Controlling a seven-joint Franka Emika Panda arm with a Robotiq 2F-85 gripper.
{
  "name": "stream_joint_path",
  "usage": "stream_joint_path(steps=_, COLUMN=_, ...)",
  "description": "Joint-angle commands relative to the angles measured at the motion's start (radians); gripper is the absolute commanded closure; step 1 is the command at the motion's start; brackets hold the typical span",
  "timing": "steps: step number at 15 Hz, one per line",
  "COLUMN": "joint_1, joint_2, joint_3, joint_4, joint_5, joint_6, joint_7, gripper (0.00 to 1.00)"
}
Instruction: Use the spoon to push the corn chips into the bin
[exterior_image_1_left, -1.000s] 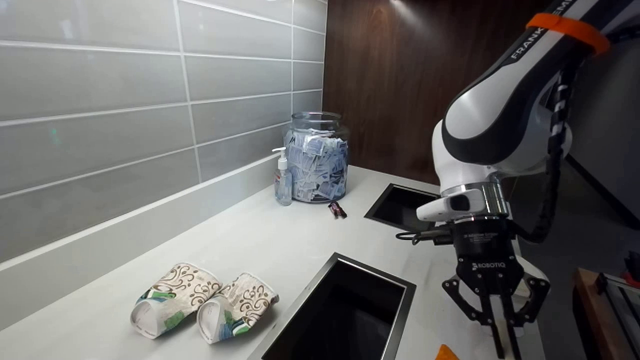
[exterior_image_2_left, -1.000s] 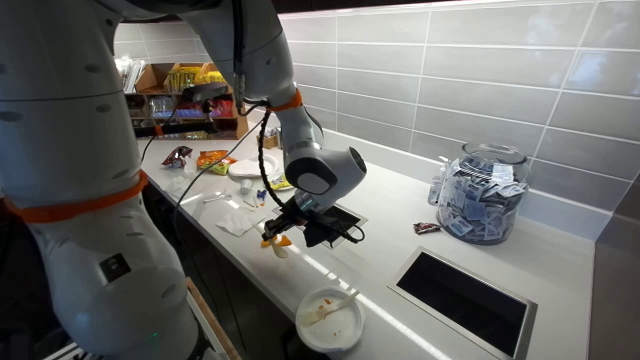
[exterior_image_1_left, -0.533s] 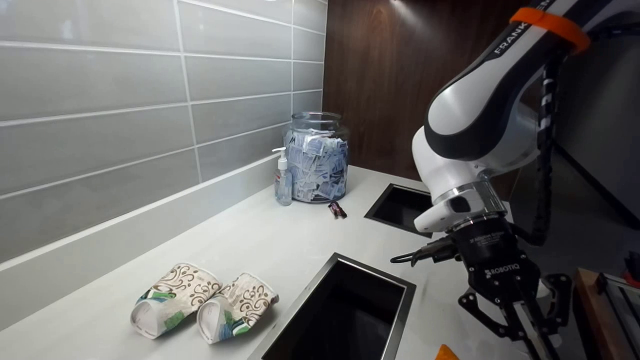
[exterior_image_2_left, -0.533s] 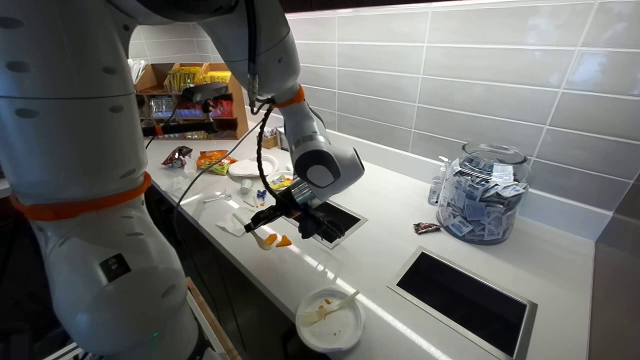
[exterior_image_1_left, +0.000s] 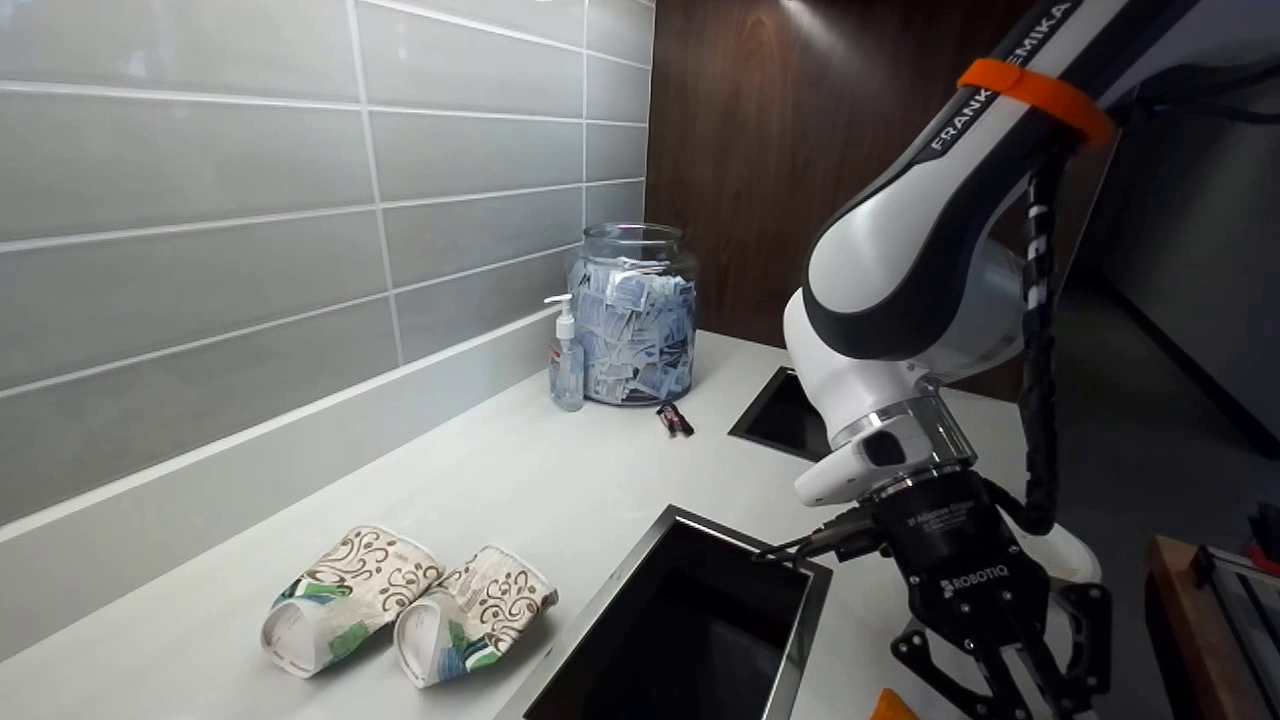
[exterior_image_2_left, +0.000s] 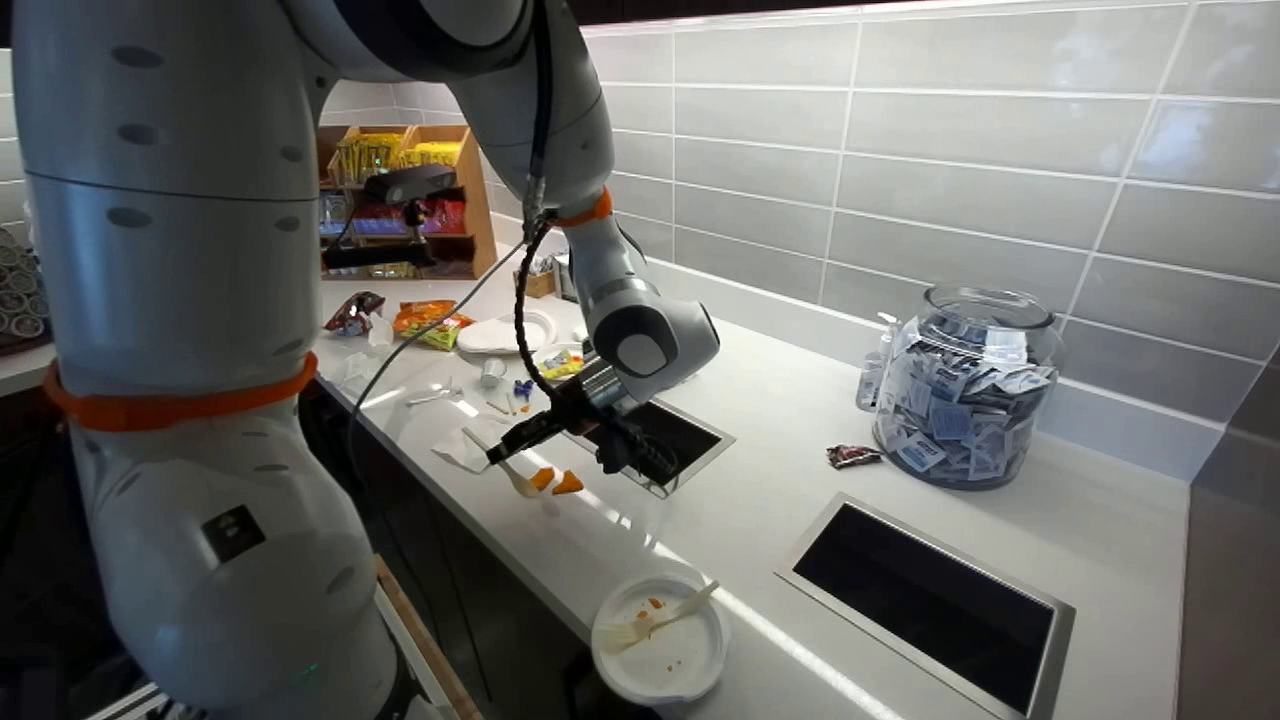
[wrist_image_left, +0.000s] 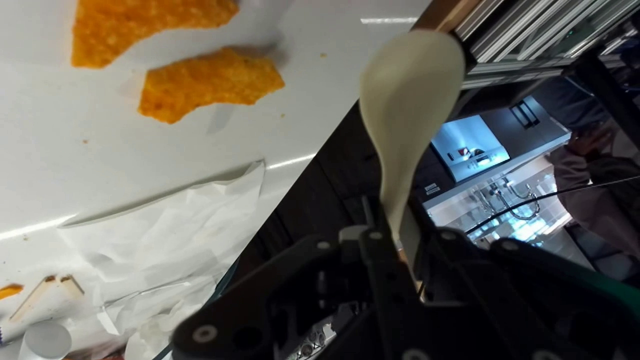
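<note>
i see the pincer (wrist_image_left: 391, 220) clamped on the handle of a cream spoon (wrist_image_left: 403, 132), its bowl jutting outward, clear of two orange corn chips (wrist_image_left: 212, 84) that lie on the white tabletop (wrist_image_left: 125, 170) near a crumpled napkin (wrist_image_left: 172, 222).

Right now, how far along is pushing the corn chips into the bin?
Done: the spoon is picked up. In hand: the gripper is shut on its handle, bowl free. Left: the push itself. Two orange corn chips lie on the counter, beside the nearest dark opening, probably the bin. Whether any chips are already inside can't be seen.
</note>
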Motion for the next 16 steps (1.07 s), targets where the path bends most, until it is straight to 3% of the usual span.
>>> stream_joint_path(steps=1, joint_1=0.0, joint_2=0.02, joint_3=0.015, joint_4=0.0, joint_5=0.009, joint_6=0.031, joint_7=-0.01, gripper=0.97)
stream_joint_path(steps=8, joint_1=0.0, joint_2=0.062, joint_3=0.041, joint_4=0.01, joint_5=0.008, joint_6=0.076, joint_7=-0.034, gripper=0.97)
stream_joint_path(steps=16, joint_1=-0.005, joint_2=0.101, joint_3=0.067, joint_4=0.048, joint_5=0.035, joint_6=0.042, joint_7=-0.09, gripper=0.97)
